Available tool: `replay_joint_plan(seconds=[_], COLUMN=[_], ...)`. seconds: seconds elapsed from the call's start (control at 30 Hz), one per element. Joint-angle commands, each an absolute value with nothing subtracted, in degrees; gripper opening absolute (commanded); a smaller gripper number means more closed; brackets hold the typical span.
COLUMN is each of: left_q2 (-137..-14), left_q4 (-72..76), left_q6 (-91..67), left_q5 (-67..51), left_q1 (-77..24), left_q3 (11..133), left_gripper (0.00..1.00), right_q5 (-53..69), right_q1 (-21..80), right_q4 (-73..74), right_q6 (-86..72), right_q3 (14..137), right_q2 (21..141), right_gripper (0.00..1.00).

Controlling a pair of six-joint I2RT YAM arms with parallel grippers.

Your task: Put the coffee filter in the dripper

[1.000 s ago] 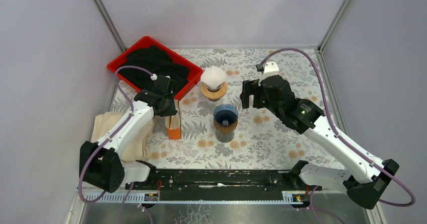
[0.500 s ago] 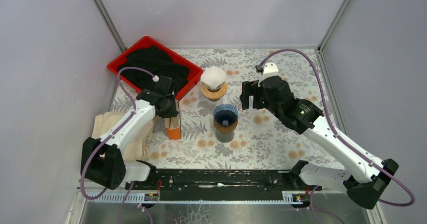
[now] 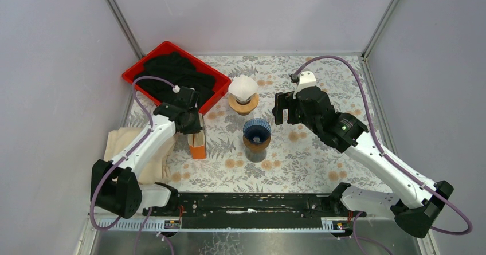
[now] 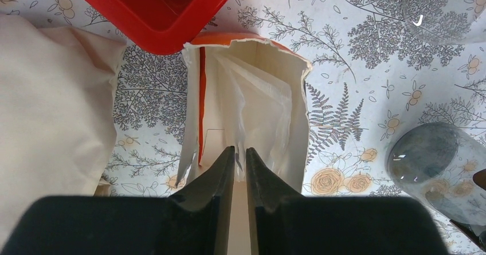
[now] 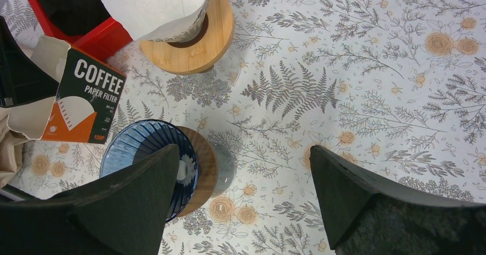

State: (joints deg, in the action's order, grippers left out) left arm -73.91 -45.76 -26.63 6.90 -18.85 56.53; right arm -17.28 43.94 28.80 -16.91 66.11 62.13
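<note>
My left arm (image 3: pixel 150 140) reaches forward, my left end effector (image 4: pixel 240 150) pointing down with its fingers nearly together, only a thin slit between them, while my right arm (image 3: pixel 372 152) stretches inward and my right end effector (image 5: pixel 243 152) hangs spread wide.

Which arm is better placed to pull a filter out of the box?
Left. The left gripper is at the open filter box, fingers nearly together at the paper filters. The right gripper hangs open by the blue dripper, away from the box.

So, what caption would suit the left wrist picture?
Left tool poised at the paper filters in the torn-open box.
</note>
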Motion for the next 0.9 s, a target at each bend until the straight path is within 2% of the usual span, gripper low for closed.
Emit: replay_joint_plan(seconds=[0.0,0.23,0.5,0.87], left_q2=[-74.17,-75.42,-72.44,-66.95], left_q4=[-44.85,-43.75,-45.69,-50.45], left_q6=[-26.66,-26.63,-26.55,-26.51], left_q5=[7.47,7.33,7.45,6.65], left_q1=[-18.58,-18.55,-18.56,-18.55], left_q3=[57.33,56.99,59.08,65.9], left_gripper=[0.18,0.17,0.0,0.0], right_q5=[-17.31,-16.96,-16.62,-14.09], right_q1=[44.37,44.38,44.3,44.33], right_q4=[26.02,26.02,25.52,23.18], right_q6=[-16.87,-16.9,-16.62,-14.46], right_q3=[66.45,66.44,66.65,66.51], right_q2=[62.31,62.47,62.58,61.57], right_gripper=[0.91,0.91,0.91,0.91])
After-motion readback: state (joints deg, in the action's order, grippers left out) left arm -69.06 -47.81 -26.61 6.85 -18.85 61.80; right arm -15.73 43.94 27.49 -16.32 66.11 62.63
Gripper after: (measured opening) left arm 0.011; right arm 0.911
